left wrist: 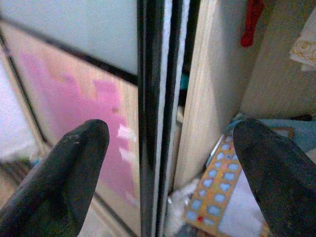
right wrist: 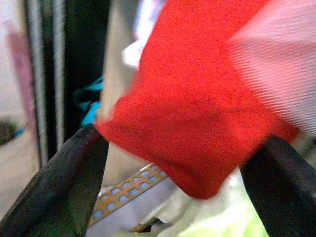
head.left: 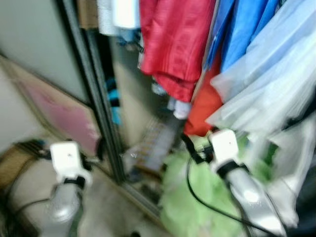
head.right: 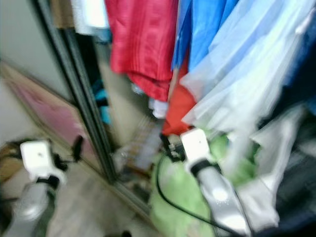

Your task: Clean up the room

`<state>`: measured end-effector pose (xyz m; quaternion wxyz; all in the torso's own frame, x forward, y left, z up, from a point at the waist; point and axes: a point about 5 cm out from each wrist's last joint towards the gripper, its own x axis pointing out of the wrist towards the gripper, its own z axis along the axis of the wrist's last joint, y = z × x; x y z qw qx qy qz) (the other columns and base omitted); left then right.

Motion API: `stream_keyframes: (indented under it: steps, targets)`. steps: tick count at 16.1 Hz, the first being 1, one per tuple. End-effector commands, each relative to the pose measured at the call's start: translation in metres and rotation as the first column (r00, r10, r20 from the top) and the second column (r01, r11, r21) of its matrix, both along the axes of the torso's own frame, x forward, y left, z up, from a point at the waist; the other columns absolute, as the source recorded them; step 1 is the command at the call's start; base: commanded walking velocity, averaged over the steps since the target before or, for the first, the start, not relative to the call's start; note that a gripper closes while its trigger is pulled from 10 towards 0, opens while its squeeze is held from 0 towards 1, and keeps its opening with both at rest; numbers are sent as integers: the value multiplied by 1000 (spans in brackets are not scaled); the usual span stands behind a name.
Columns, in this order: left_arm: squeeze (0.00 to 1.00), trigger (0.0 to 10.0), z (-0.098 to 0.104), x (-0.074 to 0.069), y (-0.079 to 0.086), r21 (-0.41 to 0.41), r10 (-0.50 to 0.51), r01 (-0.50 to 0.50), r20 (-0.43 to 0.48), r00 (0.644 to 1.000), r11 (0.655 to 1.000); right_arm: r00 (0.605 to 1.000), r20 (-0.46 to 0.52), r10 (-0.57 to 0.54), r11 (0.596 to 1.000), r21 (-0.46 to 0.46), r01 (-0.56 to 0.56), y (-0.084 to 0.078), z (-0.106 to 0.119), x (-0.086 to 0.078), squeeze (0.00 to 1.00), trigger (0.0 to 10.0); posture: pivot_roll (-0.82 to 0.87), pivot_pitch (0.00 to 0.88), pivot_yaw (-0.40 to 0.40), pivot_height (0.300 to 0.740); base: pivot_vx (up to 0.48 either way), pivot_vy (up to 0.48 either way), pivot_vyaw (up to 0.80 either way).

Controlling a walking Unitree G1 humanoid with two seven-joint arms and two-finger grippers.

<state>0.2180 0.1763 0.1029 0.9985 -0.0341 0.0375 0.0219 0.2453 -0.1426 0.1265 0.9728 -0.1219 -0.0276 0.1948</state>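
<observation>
My left gripper [left wrist: 168, 173] is wide open, empty, before the dark sliding door frame [left wrist: 155, 113]. My right gripper [right wrist: 173, 187] is also spread wide, holding nothing; the orange-red cloth [right wrist: 197, 113] hangs between its fingers, above green fabric [head.left: 192, 197].

Wardrobe door: a sliding door [head.left: 34, 44] with a pale upper panel and a pink lower panel [head.left: 61, 116], at 9 to 10 o'clock.
Door frame: a dark frame [head.left: 96, 98] runs from 12 o'clock down towards 6 o'clock.
Inner wall: a light wood partition [left wrist: 210, 94] stands just beside the frame.
Floor: a pale beige floor [head.left: 106, 207] at 7 o'clock.
Light: soft and even; head views blurred.
</observation>
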Motion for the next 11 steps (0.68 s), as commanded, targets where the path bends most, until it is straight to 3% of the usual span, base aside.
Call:
stream_keyframes:
  steps: [1, 4, 5, 8, 11]
  targets:
    - [0, 10000, 1, 0, -1, 0, -11, 11, -4, 1000, 1000, 998, 41, 51, 999, -8, -50, 9, 6, 1, 0, 10000, -36, 0, -17, 740, 0, 0, 800]
    - [0, 10000, 2, 2, -7, 1, -41, 41, -9, 999, 999, 998, 12, 62, 998, 17, -62, 12, 2, 3, 0, 10000, -30, 0, -18, 740, 0, 0, 800]
    - [0, 10000, 2, 0, 0, 2, 0, 0, -12, 1000, 1000, 999, -3, 53, 998, 31, -53, 10, 0, 2, 0, 10000, -35, 0, -17, 740, 0, 0, 800]
    - [0, 10000, 0, -1, 2, 13, 12, -11, -19, 1000, 1000, 995, -93, -44, 993, 104, 53, -1, -10, 1, 0, 10000, -26, 0, -31, 740, 0, 0, 800]
    - [0, 10000, 5, 6, -4, 10, -3, 3, -1, 1000, 1000, 995, -81, -60, 991, 114, 69, -1, -7, 12, 0, 10000, -28, 0, -24, 740, 0, 0, 800]
